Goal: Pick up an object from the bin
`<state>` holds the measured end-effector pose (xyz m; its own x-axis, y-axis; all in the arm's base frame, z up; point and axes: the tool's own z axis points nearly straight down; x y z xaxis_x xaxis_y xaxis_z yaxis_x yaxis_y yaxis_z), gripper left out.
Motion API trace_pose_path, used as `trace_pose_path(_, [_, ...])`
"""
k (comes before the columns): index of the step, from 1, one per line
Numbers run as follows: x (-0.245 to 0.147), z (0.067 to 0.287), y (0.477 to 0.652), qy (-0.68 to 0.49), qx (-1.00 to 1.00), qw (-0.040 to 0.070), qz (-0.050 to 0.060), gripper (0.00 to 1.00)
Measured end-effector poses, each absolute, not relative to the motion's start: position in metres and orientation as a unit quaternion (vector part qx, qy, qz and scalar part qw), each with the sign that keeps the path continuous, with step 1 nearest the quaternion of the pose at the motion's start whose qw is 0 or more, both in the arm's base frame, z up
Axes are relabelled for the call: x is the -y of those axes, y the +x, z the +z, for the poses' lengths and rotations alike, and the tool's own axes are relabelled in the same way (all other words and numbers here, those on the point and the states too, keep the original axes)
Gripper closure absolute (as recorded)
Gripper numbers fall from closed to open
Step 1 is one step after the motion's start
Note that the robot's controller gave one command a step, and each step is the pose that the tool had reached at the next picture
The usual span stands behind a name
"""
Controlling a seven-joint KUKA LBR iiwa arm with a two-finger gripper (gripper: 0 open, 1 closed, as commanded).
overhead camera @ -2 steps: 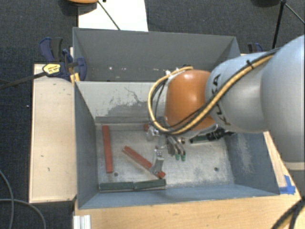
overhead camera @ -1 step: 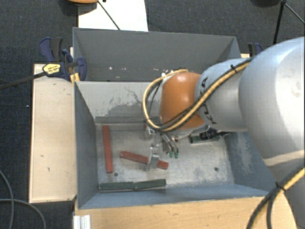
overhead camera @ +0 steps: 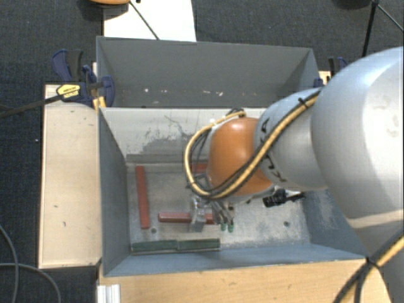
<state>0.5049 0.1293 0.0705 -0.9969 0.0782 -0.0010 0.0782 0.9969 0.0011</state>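
Note:
My gripper [overhead camera: 204, 217] hangs low over the bin floor, a little front of centre, under the orange wrist cover. A short red bar [overhead camera: 173, 218] lies flat and crosswise on the floor, and its right end meets the gripper's body; whether it is gripped is hidden. A longer red bar [overhead camera: 143, 197] lies lengthwise along the left side of the floor, apart from the gripper. A dark green bar [overhead camera: 175, 246] lies along the front wall, just in front of the gripper.
Another red piece [overhead camera: 200, 167] shows at the back of the floor, partly hidden by the orange cover. The arm and its cables cover the right half of the bin. The bin's sloping walls close in on all sides.

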Motion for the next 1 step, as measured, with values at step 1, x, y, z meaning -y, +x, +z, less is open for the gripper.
trace_pose_path(1, [-0.1293, 0.0705, 0.5049, 0.039, -0.999, 0.001, 0.001, 1.0])
